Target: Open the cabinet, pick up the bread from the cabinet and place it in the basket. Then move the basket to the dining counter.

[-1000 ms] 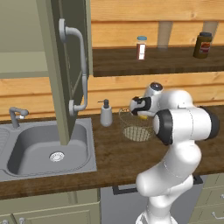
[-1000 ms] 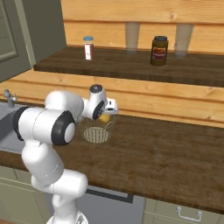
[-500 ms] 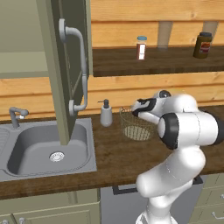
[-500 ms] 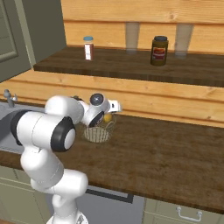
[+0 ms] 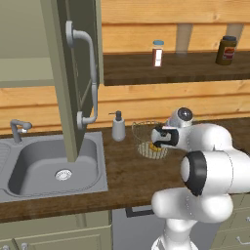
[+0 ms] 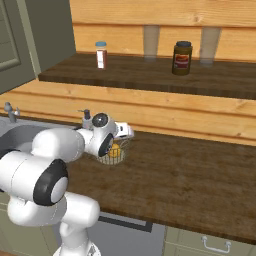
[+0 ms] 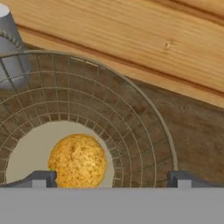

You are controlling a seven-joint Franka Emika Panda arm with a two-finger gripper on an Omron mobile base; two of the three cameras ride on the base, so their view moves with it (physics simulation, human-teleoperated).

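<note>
one bread (image 7: 78,160), one basket (image 7: 144,113), two jars (image 5: 157,52)

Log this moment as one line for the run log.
cabinet: door open | bread: in basket | end effector: open over bread | basket: on worktop beside soap dispenser | pending: carry basket to dining counter
</note>
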